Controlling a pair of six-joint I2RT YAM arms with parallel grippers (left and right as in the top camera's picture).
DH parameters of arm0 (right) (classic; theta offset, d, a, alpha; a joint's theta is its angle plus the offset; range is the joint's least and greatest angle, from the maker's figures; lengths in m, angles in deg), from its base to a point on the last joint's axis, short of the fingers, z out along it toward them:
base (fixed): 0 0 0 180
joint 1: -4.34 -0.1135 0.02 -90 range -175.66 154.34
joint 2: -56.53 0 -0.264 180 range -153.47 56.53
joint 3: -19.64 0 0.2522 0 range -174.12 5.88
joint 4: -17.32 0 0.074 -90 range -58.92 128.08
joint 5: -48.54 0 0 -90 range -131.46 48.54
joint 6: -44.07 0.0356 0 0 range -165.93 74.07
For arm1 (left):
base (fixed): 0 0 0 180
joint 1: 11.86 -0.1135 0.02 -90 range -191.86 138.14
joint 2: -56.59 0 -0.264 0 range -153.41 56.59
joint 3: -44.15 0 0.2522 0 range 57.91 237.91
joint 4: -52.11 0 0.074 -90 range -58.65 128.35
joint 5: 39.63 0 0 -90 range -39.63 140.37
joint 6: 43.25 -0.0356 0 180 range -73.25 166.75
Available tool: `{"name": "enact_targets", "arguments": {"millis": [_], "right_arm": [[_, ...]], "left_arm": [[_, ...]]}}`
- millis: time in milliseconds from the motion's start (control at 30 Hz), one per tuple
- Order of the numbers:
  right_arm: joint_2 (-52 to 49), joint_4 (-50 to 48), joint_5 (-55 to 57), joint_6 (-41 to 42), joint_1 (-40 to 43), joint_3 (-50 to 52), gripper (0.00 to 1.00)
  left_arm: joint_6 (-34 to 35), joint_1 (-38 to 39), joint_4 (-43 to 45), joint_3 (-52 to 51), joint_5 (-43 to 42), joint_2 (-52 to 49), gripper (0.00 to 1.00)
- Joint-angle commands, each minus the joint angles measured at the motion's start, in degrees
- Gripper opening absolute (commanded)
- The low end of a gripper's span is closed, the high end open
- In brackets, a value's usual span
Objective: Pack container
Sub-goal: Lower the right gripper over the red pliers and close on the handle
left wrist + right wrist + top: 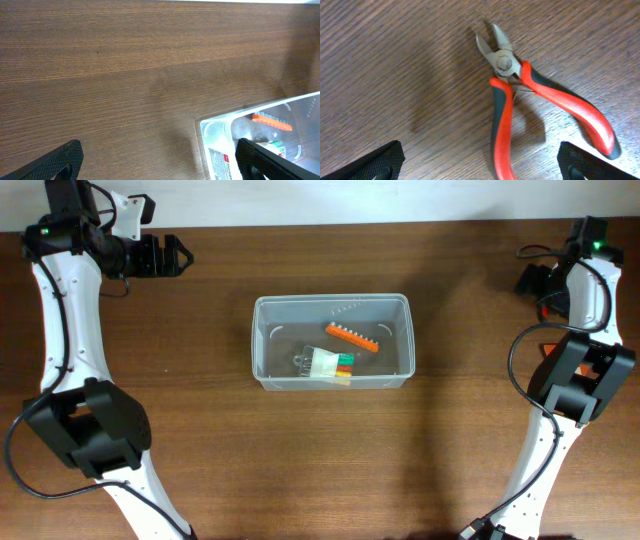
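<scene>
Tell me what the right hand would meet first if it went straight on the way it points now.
Probably the red-handled cutters lying on the table, straight ahead of the open right hand; how far off they lie is unclear.

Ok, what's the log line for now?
left end effector: open | right end effector: open, above pliers | container: orange part inside

No text I can read on any feed. Left wrist view: white sticker (pixel 220 160) with a red mark on the wall of the container (pixel 212 131), lines of print too small for me to make out.
</scene>
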Motion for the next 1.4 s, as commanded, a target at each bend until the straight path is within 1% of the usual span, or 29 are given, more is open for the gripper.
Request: {"name": "enact_targets", "arguments": {"millis": [0, 1367], "right_arm": [[-0.74, 0.35, 2.82, -0.39, 0.28, -0.07, 0.99], [-1.46, 2.99, 2.78, -0.48, 0.26, 0.31, 0.99]], "left_arm": [[0.52, -0.17, 0.09, 0.94, 0.02, 0.04, 0.99], [0.52, -0.17, 0.09, 0.94, 0.02, 0.04, 0.99]]}}
